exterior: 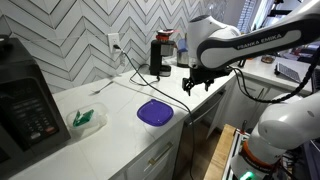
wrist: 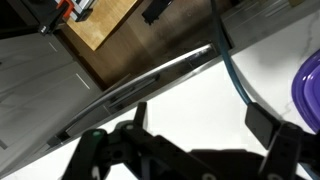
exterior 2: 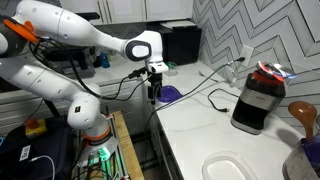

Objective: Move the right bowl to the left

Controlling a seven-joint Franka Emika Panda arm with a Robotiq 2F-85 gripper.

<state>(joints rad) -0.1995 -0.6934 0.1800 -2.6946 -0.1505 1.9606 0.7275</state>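
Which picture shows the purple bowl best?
An exterior view: there the purple bowl sits whole and unblocked on the white counter. In an exterior view only a sliver of the bowl shows beside the gripper. The wrist view catches just its rim at the edge.

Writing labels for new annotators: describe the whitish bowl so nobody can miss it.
In an exterior view, start at the white counter along the chevron-tiled wall and find the black appliance with the red top. The whitish bowl sits nearer the camera than it, cut by the bottom edge. Unlike the purple bowl farther along, it is pale and nearly blends into the counter.
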